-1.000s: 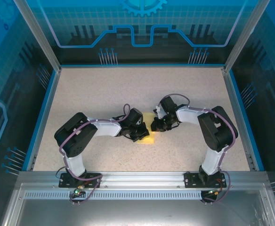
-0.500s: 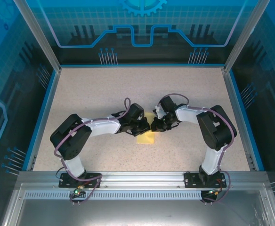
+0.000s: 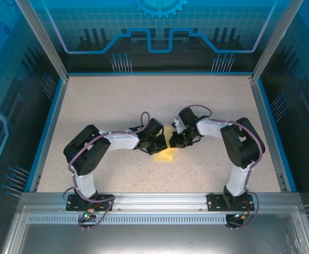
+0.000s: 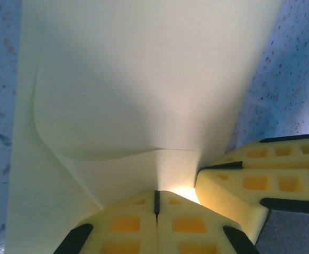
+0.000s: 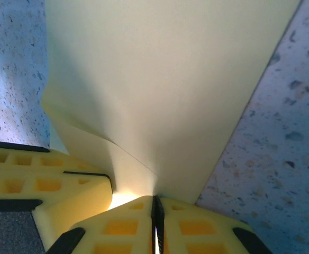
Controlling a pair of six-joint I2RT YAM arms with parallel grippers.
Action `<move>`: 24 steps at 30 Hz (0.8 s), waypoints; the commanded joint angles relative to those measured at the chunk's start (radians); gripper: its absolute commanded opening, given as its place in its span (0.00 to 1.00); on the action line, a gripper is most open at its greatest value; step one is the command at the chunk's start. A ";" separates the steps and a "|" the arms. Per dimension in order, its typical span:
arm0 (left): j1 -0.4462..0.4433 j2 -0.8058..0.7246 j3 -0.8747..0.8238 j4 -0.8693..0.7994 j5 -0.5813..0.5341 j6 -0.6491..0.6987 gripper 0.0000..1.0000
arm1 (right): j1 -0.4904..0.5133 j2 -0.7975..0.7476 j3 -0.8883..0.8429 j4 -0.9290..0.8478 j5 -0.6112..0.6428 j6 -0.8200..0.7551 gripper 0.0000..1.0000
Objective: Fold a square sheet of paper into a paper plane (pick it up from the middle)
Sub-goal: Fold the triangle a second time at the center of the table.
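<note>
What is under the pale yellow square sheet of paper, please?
The speckled beige tabletop shows beside the pale yellow paper sheet, which lies on it. The patch directly beneath is covered and cannot be seen.

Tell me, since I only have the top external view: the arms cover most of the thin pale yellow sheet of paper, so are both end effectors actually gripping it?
Observer: The left wrist view shows the left end effector shut, with the thin pale yellow sheet of paper running into the seam between its fingers.
Operator: And the right one?
Observer: In its own wrist view the right end effector is shut on the sheet too, right beside the left one.
Operator: Is the sheet lying flat there?
Observer: No. A curved line crosses it just ahead of the left end effector, as if one layer bulges.
</note>
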State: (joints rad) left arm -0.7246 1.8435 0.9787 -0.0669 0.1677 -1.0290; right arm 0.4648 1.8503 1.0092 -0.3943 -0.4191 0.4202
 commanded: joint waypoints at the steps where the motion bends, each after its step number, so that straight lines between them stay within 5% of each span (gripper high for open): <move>1: 0.001 0.014 0.000 -0.048 -0.061 -0.009 0.04 | 0.010 0.067 -0.019 -0.071 0.110 -0.021 0.12; 12: 0.021 -0.020 -0.104 -0.049 -0.155 -0.120 0.04 | 0.012 0.091 -0.003 -0.121 0.200 -0.026 0.11; 24: 0.147 -0.108 -0.255 0.219 0.010 -0.090 0.05 | 0.017 0.102 0.009 -0.129 0.207 -0.026 0.11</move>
State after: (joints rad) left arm -0.6243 1.7527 0.7620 0.1753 0.2039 -1.1389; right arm 0.4721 1.8725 1.0538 -0.4591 -0.3920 0.4126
